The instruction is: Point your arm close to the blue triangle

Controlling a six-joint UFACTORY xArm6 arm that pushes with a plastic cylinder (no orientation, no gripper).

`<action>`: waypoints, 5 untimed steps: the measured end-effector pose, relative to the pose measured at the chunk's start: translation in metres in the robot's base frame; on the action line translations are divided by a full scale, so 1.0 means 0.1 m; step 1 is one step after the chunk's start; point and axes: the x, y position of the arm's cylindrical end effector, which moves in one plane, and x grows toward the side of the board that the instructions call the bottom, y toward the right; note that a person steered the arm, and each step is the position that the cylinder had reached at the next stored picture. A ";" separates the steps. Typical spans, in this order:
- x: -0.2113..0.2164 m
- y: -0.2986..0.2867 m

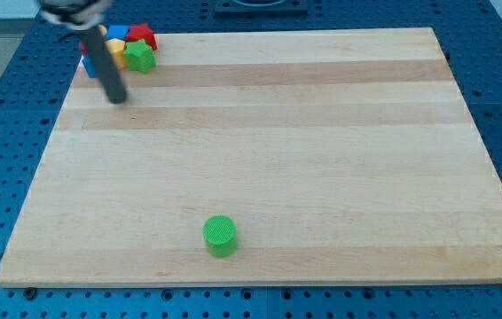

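Blue triangle: shape not resolvable; only blue sliver (85, 65) shows at cluster's left edge, mostly hidden behind rod, just up-left of my tip. Second blue piece (118, 33) at cluster top.

Cluster in table (322, 177) corner at view's top left: red block (143, 36), yellow block (115, 48), green star-like block (140, 57), packed touching, just up-right of my tip.

Tool: plain dark rod, no jaws, holding nothing. Rod slants down-right from view's top left; my tip (118, 98) on wood just below cluster, apart from blocks.

Green cylinder (220, 236) alone, well apart, toward view's bottom.
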 end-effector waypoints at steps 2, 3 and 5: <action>0.24 0.05; 0.18 -1.25; -0.10 -1.24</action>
